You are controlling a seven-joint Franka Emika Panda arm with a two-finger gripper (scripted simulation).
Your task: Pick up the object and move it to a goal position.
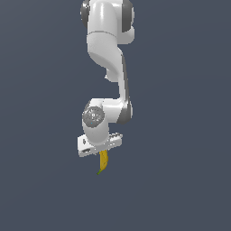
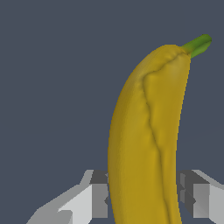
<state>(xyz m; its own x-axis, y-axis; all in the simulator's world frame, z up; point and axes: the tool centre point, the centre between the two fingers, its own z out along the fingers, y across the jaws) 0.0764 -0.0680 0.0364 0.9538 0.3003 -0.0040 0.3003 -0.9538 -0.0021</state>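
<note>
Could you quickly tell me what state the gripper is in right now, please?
Gripper: closed on the banana, which hangs from it with the green stem tip pointing away from the gripper.

Support surface: plain flat dark slate-blue ground (image 1: 40, 189), uniform, unmarked, filling exterior view behind arm. No edge or seam discernible. Cannot tell whether anything rests on it.
</note>
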